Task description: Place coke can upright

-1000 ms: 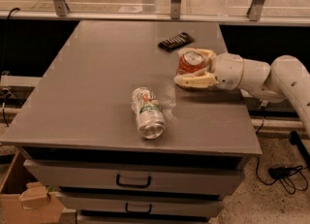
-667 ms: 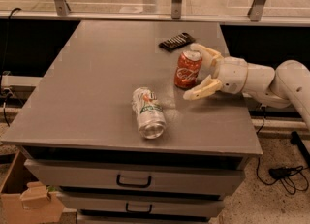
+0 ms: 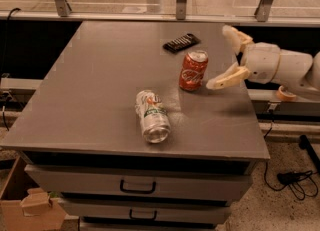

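The coke can (image 3: pixel 193 70) is red-orange with white script and a silver top. It stands upright on the grey table (image 3: pixel 100 75), right of centre. My gripper (image 3: pixel 227 57) is just to the right of the can, open and empty, apart from the can. One pale finger (image 3: pixel 226 79) points toward the can near the table; the other finger (image 3: pixel 237 37) is higher and farther back. The white arm reaches in from the right edge.
A white-and-green silver can (image 3: pixel 152 115) lies on its side near the table's front middle. A flat black bar (image 3: pixel 181 43) lies behind the coke can. Drawers with black handles (image 3: pixel 137 187) are below the tabletop. Cables lie on the floor at right.
The gripper held the can tilted, set it upright, opened, and has drawn back to the right. The can now stands free.
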Robot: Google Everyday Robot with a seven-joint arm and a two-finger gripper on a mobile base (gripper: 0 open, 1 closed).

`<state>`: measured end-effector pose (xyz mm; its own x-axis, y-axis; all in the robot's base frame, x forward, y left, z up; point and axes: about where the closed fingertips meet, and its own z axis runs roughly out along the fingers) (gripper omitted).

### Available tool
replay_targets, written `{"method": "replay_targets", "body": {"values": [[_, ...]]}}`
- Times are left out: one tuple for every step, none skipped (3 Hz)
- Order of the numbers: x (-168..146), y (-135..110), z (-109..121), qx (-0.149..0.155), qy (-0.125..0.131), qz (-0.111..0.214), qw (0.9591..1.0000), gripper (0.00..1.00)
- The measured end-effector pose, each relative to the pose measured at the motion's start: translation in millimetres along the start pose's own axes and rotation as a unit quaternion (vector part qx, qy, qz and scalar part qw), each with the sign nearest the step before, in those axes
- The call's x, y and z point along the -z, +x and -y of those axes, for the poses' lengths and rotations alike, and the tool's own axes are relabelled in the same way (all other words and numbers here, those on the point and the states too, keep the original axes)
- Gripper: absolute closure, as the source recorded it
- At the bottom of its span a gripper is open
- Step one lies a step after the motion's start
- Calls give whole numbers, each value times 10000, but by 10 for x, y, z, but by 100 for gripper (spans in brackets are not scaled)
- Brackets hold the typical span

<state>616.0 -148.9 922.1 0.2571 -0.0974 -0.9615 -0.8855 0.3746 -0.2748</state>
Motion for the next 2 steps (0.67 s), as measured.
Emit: {"method": "replay_targets", "body": {"values": [[633,-954,667,664,1062,-431,9912,0],[947,-1910,976,1398,1760,-684,9720,0]]}}
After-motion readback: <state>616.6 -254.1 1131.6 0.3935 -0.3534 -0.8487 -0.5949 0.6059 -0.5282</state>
